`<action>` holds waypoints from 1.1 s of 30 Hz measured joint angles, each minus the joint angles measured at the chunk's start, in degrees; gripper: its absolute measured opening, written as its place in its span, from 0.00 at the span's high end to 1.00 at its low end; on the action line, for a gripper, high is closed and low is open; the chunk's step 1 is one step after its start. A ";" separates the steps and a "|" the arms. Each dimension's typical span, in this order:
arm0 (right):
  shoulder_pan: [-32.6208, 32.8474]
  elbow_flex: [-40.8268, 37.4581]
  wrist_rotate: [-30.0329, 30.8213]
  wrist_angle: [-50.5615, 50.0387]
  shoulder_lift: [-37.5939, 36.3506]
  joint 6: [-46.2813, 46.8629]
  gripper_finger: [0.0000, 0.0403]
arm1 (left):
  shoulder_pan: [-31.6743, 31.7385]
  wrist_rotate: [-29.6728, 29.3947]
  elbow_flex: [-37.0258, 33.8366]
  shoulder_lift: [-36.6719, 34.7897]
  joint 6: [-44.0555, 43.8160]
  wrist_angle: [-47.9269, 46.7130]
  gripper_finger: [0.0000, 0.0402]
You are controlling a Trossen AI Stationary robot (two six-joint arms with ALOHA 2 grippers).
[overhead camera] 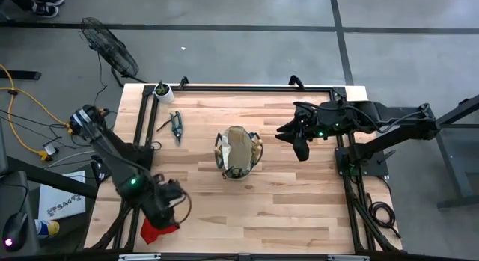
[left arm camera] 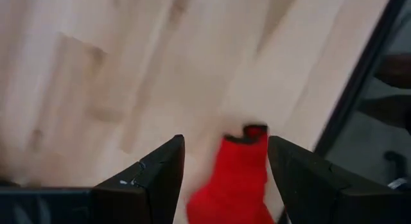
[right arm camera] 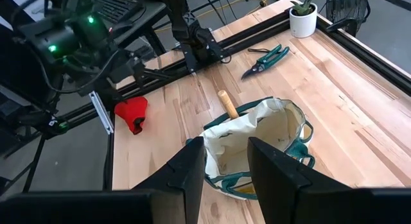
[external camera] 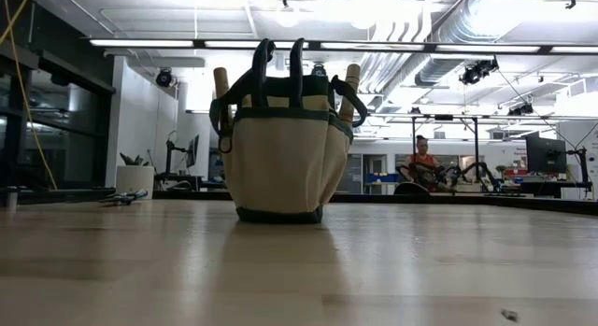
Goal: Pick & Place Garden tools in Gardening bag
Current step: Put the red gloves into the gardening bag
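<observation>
The red glove (overhead camera: 157,231) lies flat on the wood at the table's near left corner. My left gripper (overhead camera: 163,210) is moving, open, well above it, pointing steeply down. In the left wrist view its fingers stand on either side of the glove (left arm camera: 232,179), clear of it. The tan gardening bag (overhead camera: 238,152) stands upright at the table's middle, with wooden tool handles (external camera: 221,88) sticking up from its pockets. Green-handled shears (overhead camera: 176,125) lie at the far left. My right gripper (overhead camera: 299,145) hangs open in the air to the right of the bag, holding nothing.
A small white pot with a plant (overhead camera: 162,91) stands at the far left corner. Black frame rails (overhead camera: 142,134) run along the table's left and right sides. Bare wood lies between the glove and the bag. A person sits in the room beyond the table (external camera: 422,158).
</observation>
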 joint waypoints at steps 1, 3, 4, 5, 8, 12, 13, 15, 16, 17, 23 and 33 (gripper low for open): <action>0.01 0.00 -0.02 0.02 0.00 -0.19 0.72 | -1.38 0.26 -0.96 0.00 -1.49 1.59 0.46; 0.01 0.00 -0.03 0.00 0.00 -0.36 0.72 | -4.20 0.27 -2.55 0.02 -4.04 4.84 0.46; 0.00 0.00 -0.02 0.01 0.00 -0.55 0.72 | -5.45 0.23 -3.23 0.02 -5.14 6.25 0.46; 0.00 0.00 -0.03 0.01 0.00 -0.87 0.72 | -6.67 0.27 -3.92 0.02 -6.23 7.52 0.46; 0.00 0.00 -0.02 0.02 0.00 -1.82 0.72 | -9.60 0.29 -6.19 0.02 -9.12 10.67 0.46; 0.00 0.00 0.00 0.00 0.00 -2.70 0.72 | -13.26 0.36 -8.83 0.02 -10.68 14.32 0.46; 0.00 0.00 0.00 0.01 0.00 -3.13 0.72 | -13.98 0.51 -9.40 0.02 -10.68 15.18 0.46; 0.00 0.00 0.00 0.00 0.00 -3.33 0.72 | -15.24 0.99 -10.55 0.02 -10.94 16.92 0.46; 0.02 0.00 0.00 0.00 0.00 -3.33 0.72 | -15.74 1.41 -11.01 0.02 -11.28 17.44 0.46; 0.00 0.00 0.00 0.00 0.00 -3.35 0.72 | -16.28 1.83 -11.45 0.02 -11.57 18.04 0.46; 0.01 0.00 -0.02 -0.01 0.00 -4.53 0.72 | -18.65 4.09 -13.64 0.22 -11.78 20.40 0.46; 0.00 0.00 -0.02 -0.14 0.00 -4.84 0.72 | -18.88 3.56 -16.62 0.22 -10.90 22.17 0.46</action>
